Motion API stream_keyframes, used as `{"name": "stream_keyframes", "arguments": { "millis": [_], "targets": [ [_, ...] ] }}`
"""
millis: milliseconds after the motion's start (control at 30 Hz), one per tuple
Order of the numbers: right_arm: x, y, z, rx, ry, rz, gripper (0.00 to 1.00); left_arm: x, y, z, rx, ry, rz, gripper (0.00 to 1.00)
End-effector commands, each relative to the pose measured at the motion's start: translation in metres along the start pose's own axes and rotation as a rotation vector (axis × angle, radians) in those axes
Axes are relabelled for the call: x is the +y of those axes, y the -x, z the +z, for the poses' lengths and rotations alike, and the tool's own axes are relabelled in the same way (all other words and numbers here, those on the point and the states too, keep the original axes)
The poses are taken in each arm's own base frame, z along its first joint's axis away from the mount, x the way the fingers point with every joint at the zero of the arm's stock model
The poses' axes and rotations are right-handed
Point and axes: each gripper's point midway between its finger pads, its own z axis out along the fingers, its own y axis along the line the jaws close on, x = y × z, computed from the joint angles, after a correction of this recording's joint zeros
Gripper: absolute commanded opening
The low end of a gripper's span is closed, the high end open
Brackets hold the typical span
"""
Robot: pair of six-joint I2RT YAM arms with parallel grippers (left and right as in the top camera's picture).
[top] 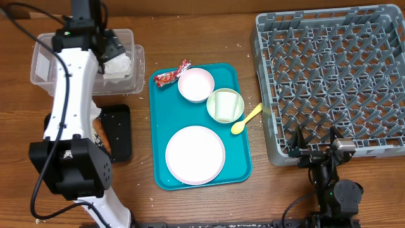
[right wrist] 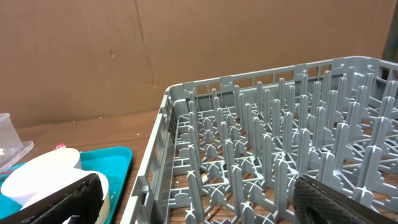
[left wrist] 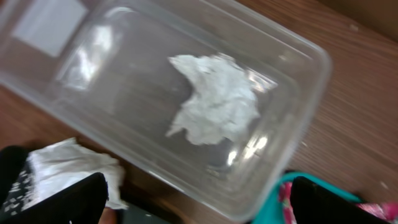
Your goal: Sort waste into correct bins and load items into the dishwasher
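My left gripper (top: pixel 116 47) hangs open over the clear tub (top: pixel 44 60) at the back left, nothing between its fingers (left wrist: pixel 68 199). A crumpled white napkin (left wrist: pixel 217 102) lies inside the tub, and a second napkin (left wrist: pixel 68 168) sits outside it by my left finger. The teal tray (top: pixel 240 158) carries the large white plate (top: pixel 195 154), pink plate (top: pixel 196 84), green cup (top: pixel 224 104) and red-and-white wrapper (top: pixel 172 75). The yellow spoon (top: pixel 245 120) lies across its right edge. My right gripper (top: pixel 314 149) stands open at the grey dish rack's (top: pixel 335 76) near edge.
The flat black tray (top: pixel 120 136) with white specks lies beside the left arm's base, partly hidden by the arm. In the right wrist view the rack's upright pegs (right wrist: pixel 261 155) fill the space ahead, and the teal tray (right wrist: pixel 109 158) holds a pale dish (right wrist: pixel 37 177) to the left.
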Motion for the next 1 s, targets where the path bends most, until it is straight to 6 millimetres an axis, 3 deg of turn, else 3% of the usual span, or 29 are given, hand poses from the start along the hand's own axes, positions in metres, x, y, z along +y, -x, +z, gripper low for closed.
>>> {"name": "stream_keyframes", "arguments": {
  "millis": [0,67,267,533,733,967],
  "targets": [
    [0.0,-0.001,0.0,-0.006,0.002,-0.004,1.0,-0.039,-0.01,-0.015,0.006,-0.114,0.11,0.91],
    [0.0,-0.001,0.0,-0.006,0.002,-0.004,1.0,-0.051,-0.014,-0.019,0.001,-0.13,0.14,0.91],
    [0.0,-0.001,0.0,-0.006,0.002,-0.004,1.0,-0.084,-0.033,-0.029,0.01,-0.2,0.298,0.75],
    [0.0,-0.001,0.0,-0.006,0.002,-0.004,1.0,-0.127,-0.072,-0.04,0.056,-0.31,0.542,0.75],
    [0.0,-0.001,0.0,-0.006,0.002,-0.004,1.0,-0.133,-0.094,-0.011,0.121,-0.292,0.685,0.75],
    [0.0,-0.001,0.0,-0.005,0.002,-0.004,1.0,-0.125,-0.118,0.017,0.216,-0.254,0.8,0.76]
  ]
}}
